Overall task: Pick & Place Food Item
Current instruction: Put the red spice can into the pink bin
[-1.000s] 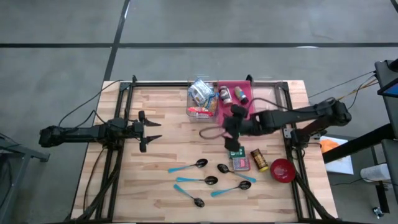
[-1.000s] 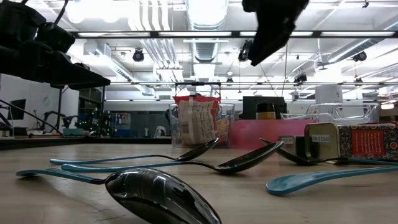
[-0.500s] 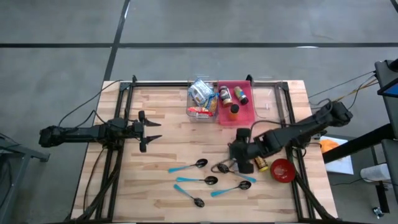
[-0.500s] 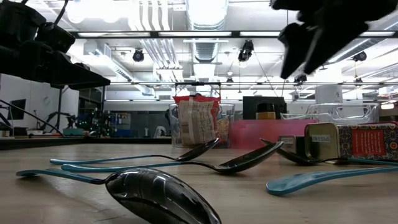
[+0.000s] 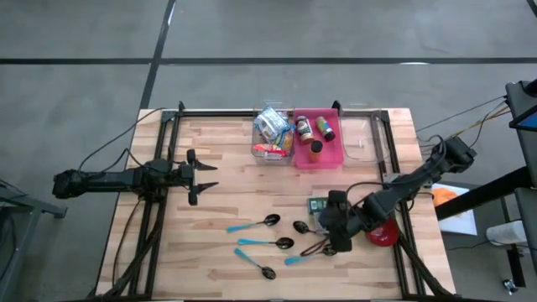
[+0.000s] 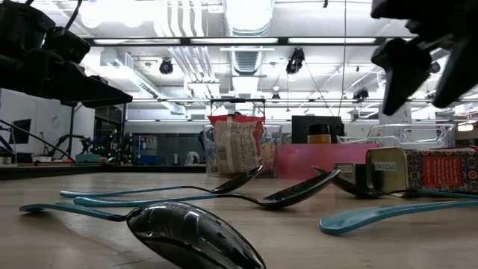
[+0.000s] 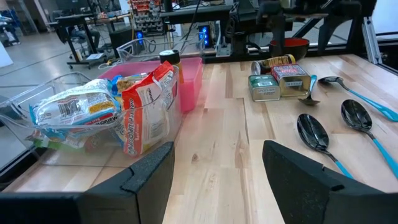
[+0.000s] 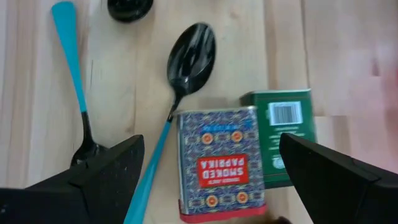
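Left to right. Our left tool (image 5: 204, 176) sits parked at the left side of the pale butcher-block wood surface (image 5: 226, 205), fingers partly apart, nothing between them, well away from the food items.

Centre back: clear plastic bin (image 5: 271, 134) stuffed with crinkly foil snack bags, and touching its right side the pink plastic tray (image 5: 329, 149) with small spice jars in it. Centre front: scattered spoons with glossy black bowls and thin teal handles (image 5: 252, 242).

Right: our right tool (image 5: 330, 228) hangs over the front-right cluster, spread to its widest and empty. In the right wrist view the red and blue rectangular smoked paprika tin (image 8: 221, 163) lies directly ahead between the two fingers (image 8: 99, 174), flat on its broad face, long axis running along the tool's reach, so the fingers would close across its short sides. The green rectangular tin (image 8: 277, 134) lies just beside it, flank to flank; we can't tell whether they touch. One teal spoon handle (image 8: 152, 163) runs close along the paprika tin's other flank. Both tins look like rigid, smooth printed metal with squared corners.

Farther right: a brown cylindrical jar lying on its side (image 7: 277, 61) and a glossy red bowl (image 5: 384, 231). We judge the right arm the obvious one for this pick; main risk is a finger catching the green tin or the spoon.
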Available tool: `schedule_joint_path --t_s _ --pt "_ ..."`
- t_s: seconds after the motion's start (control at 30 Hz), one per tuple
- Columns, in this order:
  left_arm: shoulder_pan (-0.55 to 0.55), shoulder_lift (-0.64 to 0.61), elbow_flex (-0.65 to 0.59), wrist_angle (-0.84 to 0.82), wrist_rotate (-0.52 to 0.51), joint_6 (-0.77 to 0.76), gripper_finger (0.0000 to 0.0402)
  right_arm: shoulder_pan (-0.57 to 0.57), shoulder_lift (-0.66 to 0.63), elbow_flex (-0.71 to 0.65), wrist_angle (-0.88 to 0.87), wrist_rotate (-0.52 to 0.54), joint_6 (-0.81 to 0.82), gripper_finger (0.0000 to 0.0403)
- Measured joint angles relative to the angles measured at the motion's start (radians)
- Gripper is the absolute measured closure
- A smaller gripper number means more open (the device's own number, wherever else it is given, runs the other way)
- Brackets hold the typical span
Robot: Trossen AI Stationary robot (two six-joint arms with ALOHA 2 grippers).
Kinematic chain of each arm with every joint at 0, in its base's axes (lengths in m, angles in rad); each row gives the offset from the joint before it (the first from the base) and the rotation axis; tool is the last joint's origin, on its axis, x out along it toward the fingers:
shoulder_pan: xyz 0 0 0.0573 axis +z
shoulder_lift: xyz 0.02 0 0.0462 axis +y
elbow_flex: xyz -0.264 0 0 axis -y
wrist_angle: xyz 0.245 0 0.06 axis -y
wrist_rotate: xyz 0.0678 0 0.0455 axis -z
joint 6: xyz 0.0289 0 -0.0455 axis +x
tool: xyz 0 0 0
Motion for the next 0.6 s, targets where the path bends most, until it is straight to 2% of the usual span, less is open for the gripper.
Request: schedule_joint_path --t_s 0.2,0.33,0.6 --pt "0.000 0.000 0.000 0.000 0.000 0.001 0.0158 0.008 0.000 -0.071 0.064 0.001 0.079 0.0033" --pt "0.000 0.000 0.000 0.000 0.000 0.001 0.0158 0.008 0.000 -0.120 0.136 0.001 0.078 0.0033" --pt "0.000 0.000 0.000 0.000 0.000 0.001 0.0158 0.007 0.000 -0.148 0.156 0.008 0.078 0.0033"
